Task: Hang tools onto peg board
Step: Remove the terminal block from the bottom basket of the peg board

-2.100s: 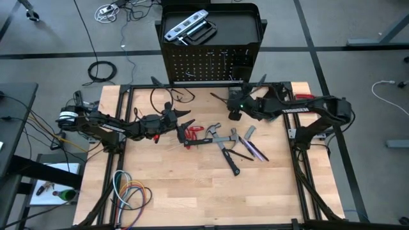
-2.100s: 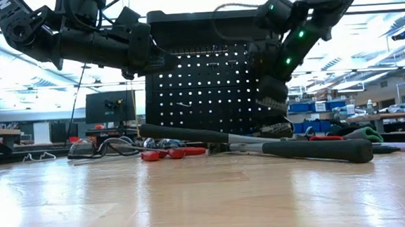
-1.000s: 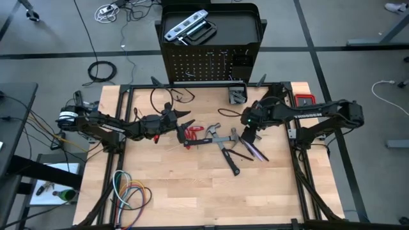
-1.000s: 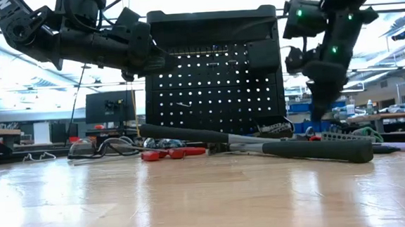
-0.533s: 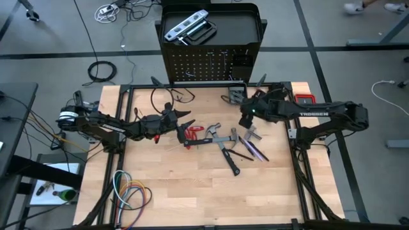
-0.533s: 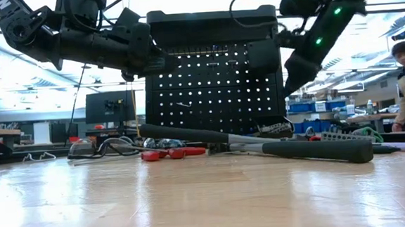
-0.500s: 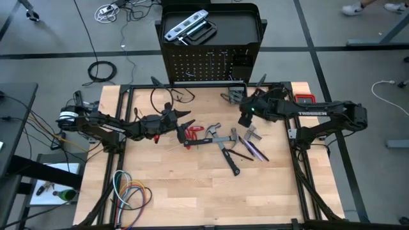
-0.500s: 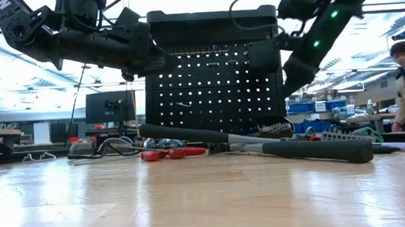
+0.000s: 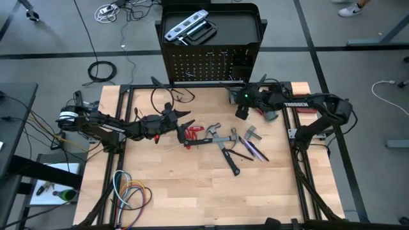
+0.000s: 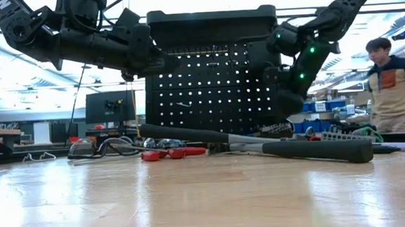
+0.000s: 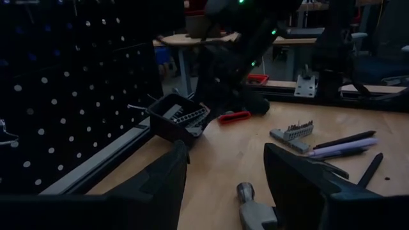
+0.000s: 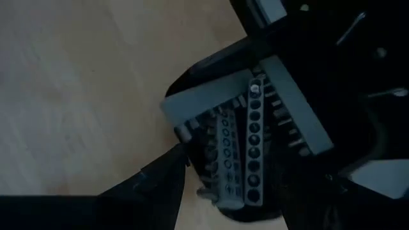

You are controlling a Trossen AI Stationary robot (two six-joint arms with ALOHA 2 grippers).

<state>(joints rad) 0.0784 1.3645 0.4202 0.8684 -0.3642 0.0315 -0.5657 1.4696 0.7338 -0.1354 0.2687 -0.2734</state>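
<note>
Just below the peg board (image 9: 208,64), the right end effector (image 9: 241,113) hovers over tools (image 9: 223,142).

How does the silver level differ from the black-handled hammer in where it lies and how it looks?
The level lies in the tray on top of the stand, while the hammer lies on the wooden table. The level is a pale silver bar; the hammer has a dark handle and a steel head. Shared: both lie flat, and neither hangs on the peg board yet.
</note>
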